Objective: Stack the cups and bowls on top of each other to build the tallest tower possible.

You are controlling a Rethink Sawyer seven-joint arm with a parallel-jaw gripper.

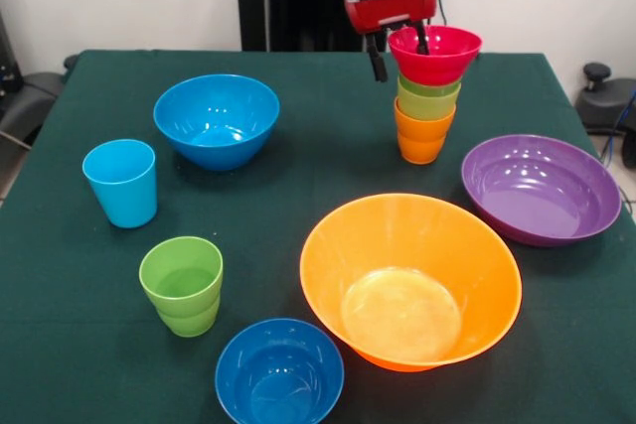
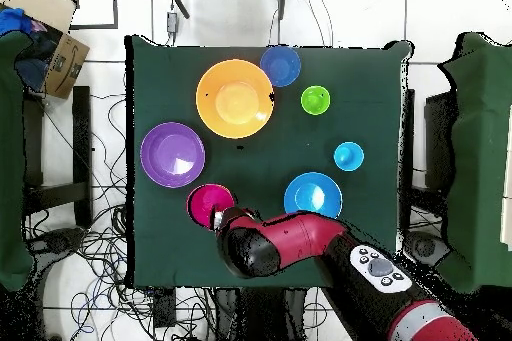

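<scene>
The tower stands at the far right of the table: an orange cup (image 1: 421, 136) lowest, a lime green cup (image 1: 427, 106) in it, a yellow-green rim above that, and the small red bowl (image 1: 445, 55) on top. My gripper (image 1: 400, 57) hangs over the bowl's left rim, one finger outside the rim and one inside, standing apart. From overhead the red bowl (image 2: 208, 203) hides the cups and the gripper (image 2: 222, 219) sits at its edge. Loose on the table are a light blue cup (image 1: 120, 183), a green stepped cup (image 1: 182, 287), two blue bowls (image 1: 217, 119) (image 1: 279, 372), a wide purple bowl (image 1: 542, 188) and a large orange bowl (image 1: 410, 280).
The dark green table (image 1: 318, 161) ends just behind the tower. The purple bowl lies close to the tower's right and the large orange bowl in front of it. Overhead, a cardboard box (image 2: 50, 37) stands off the table, with cables on the floor around it.
</scene>
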